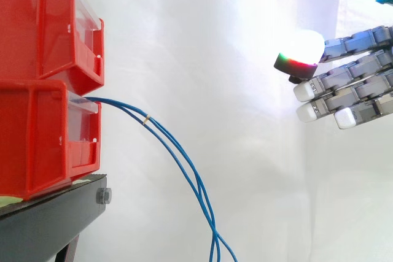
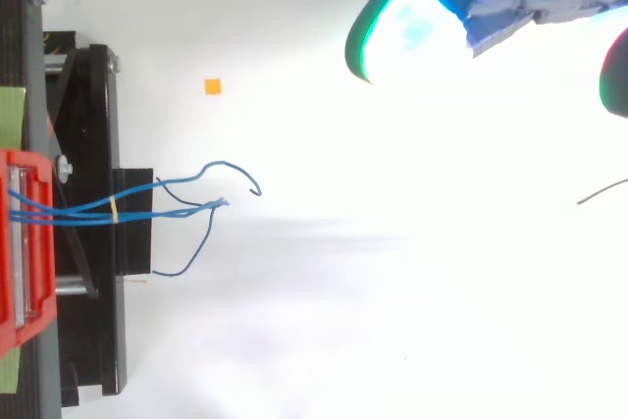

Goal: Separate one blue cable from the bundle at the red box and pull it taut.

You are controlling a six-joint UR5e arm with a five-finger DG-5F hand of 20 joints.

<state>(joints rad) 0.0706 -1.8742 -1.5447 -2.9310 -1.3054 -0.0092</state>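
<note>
Hand: you have the hand point(image 1: 359, 84) at the right edge of the side view, its fingers stretched almost straight toward the bins, loosely spread and holding nothing.
Fingertips: one pad point(image 1: 301, 53) glows white with a green and red rim. In the top view another pad point(image 2: 412, 31) glows cyan with a green edge.
Blue cables: your blue cables point(image 1: 178, 151) leave the front of the lower red bin point(image 1: 37, 139) and sag in a slack curve down past the bottom edge of the side view.
Band: a thin yellow band point(image 1: 147, 118) ties the strands together just outside the bin.
Loose ends: from above, the strands point(image 2: 186, 205) fan apart beyond the band. There seem to be three or four, but you cannot count them surely.
Gap: the hand is well apart from the cables, higher and to the right, touching none.
Bins: the lower bin carries an upper red bin point(image 1: 37, 23). Both sit on the black stand point(image 1: 49, 219).
Marker: a small orange square point(image 2: 212, 86) lies on the white surface beyond the stand.
</note>
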